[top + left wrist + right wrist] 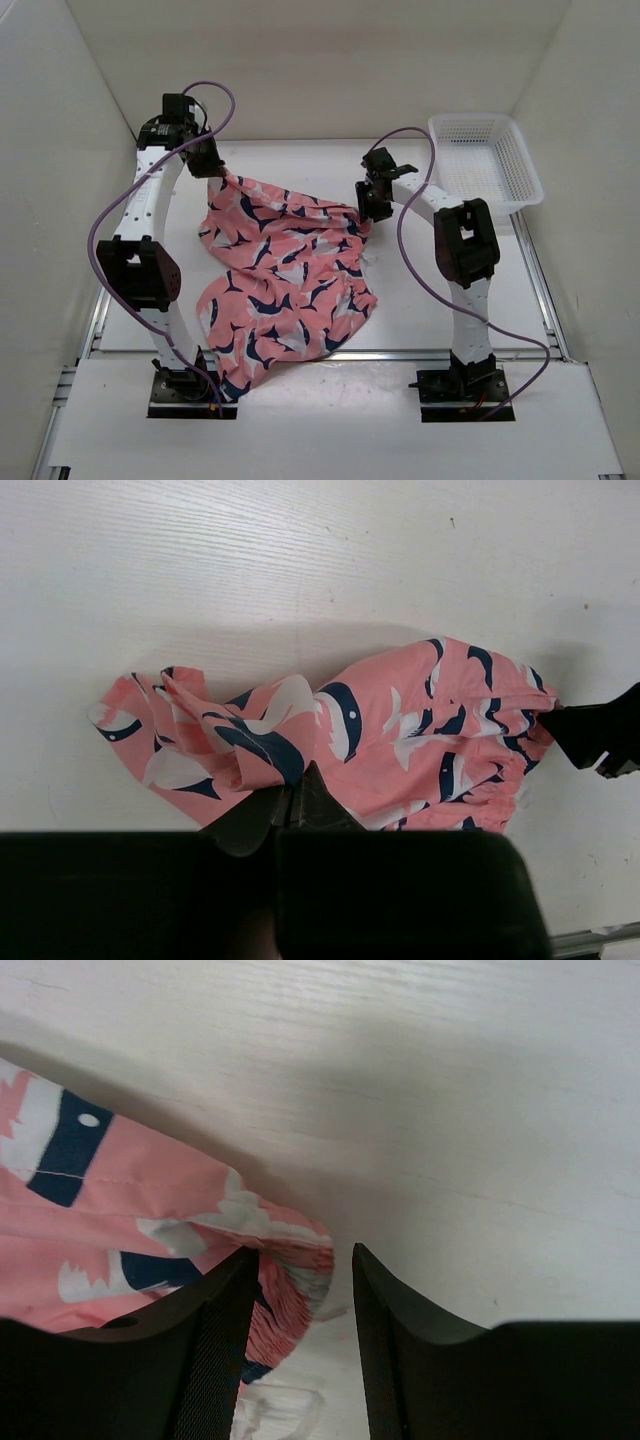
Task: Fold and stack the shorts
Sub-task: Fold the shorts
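White tabletop: the shorts (285,270) lie left of the basket (480,165), waistband facing it. The left gripper (213,168) pinches the corner farthest from the basket. The right gripper (364,208), jaws parted, straddles the nearer corner, probably the next grasp.

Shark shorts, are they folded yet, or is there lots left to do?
Nothing looks folded yet: the salmon-pink fabric shorts with navy-and-white sharks lie spread and rumpled on the white table. In hand: the left pincer is pinched shut on one corner, while the right pincer sits open around the opposite corner. Folding and stacking are all left.
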Tool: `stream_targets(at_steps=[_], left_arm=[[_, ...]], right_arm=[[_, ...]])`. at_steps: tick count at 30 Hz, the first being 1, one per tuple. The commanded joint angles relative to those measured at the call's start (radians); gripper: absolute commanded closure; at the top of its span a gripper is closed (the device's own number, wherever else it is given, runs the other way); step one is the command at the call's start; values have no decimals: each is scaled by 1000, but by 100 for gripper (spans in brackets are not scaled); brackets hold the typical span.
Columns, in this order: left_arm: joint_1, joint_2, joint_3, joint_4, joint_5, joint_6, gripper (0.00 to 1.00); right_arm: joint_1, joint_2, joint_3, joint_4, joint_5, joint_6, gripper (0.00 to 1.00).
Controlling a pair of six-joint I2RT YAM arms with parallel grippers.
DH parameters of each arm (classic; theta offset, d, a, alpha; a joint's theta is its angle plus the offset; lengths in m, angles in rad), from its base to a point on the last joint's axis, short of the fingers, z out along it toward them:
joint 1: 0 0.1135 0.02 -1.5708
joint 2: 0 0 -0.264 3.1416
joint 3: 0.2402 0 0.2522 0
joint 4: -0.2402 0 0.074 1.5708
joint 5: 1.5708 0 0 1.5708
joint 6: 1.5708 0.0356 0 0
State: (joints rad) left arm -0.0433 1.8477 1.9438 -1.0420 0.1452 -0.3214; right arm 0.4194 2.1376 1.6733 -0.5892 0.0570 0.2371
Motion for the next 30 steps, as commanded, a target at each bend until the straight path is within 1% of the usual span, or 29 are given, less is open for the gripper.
stream_targets(at_steps=[1,2,5,6,8,9,13,14,18,19,21,22,24,25,27,28,29,30], left_arm=[[0,-36,50,5,-7,13,90],[0,-27,50,5,-7,13,90],[0,-27,50,5,-7,13,90],[0,-27,50,5,-7,13,90],[0,-27,50,5,-7,13,90],[0,-18,50,5,-7,13,90],[0,-18,70,-4,-7,13,90],[0,-9,85,-4,-7,13,90],[0,14,170,-26,-7,13,90],[0,30,190,-26,-7,13,90],[0,51,242,-35,8,13,90],[0,86,315,-35,17,13,90],[9,140,423,-67,42,2,90],[23,204,561,-82,86,-23,90],[45,255,691,-95,152,-63,90],[69,255,723,-48,183,-86,90],[83,227,709,-5,235,-137,90],[97,202,692,38,255,-160,90]], right_arm=[[5,27,55,71,-78,-61,52],[5,27,66,80,-88,-61,52],[5,38,75,89,-118,-71,57],[5,38,75,89,-143,-71,64],[-5,4,60,121,-175,-62,87],[-17,-11,28,133,-186,-30,100],[-68,-88,-32,146,-197,16,100],[-80,-128,-44,146,-210,16,100],[-185,-270,-99,103,-347,16,100],[-204,-294,-99,91,-423,16,100],[-261,-356,-99,69,-488,7,100],[-277,-373,-81,69,-502,24,100],[-298,-386,-23,69,-511,24,100],[-298,-386,71,69,-497,33,100],[-298,-340,199,13,-488,33,100],[-298,-322,352,-12,-479,33,100],[-298,-306,421,-30,-458,33,100],[-307,-297,478,-31,-445,44,100]])
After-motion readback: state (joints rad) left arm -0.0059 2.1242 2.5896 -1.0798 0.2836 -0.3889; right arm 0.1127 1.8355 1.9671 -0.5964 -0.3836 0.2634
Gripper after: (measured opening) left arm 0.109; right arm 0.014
